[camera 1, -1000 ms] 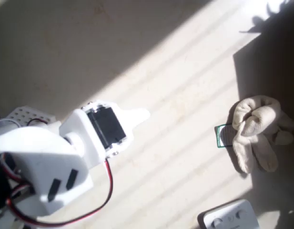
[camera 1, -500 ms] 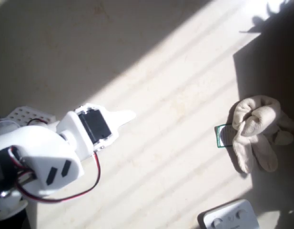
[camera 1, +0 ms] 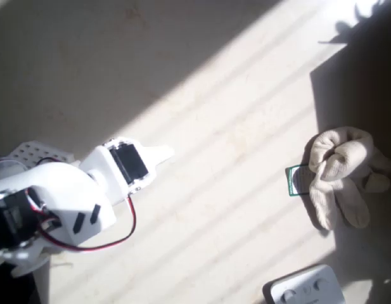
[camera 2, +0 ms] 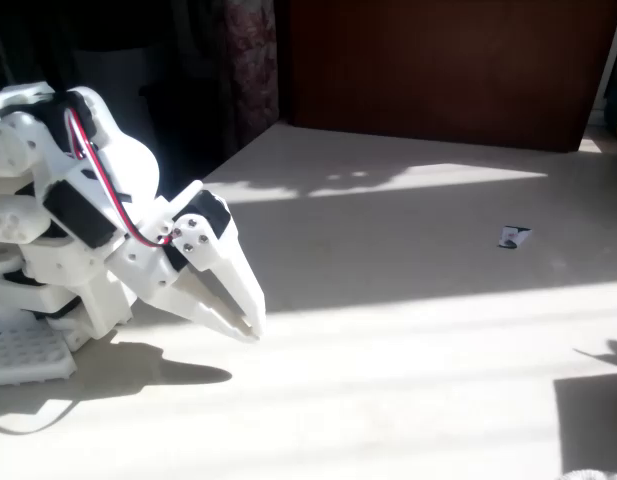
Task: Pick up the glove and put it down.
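- Gripper (camera 2: 250, 322) hangs near the arm's base, fingers pressed together, holding nothing
- Glove (camera 1: 339, 180) lies crumpled far across the table, overlapping a green-edged card (camera 1: 295, 181), apparently already put down

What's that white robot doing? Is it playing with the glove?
Not right now. The white robot arm is folded back near its base, and its claw is shut and holding nothing. The glove lies crumpled far across the table from it in the overhead view, half in shadow. It rests partly on a small green-edged card, and the corner of a grey device with buttons sits near the edge below.
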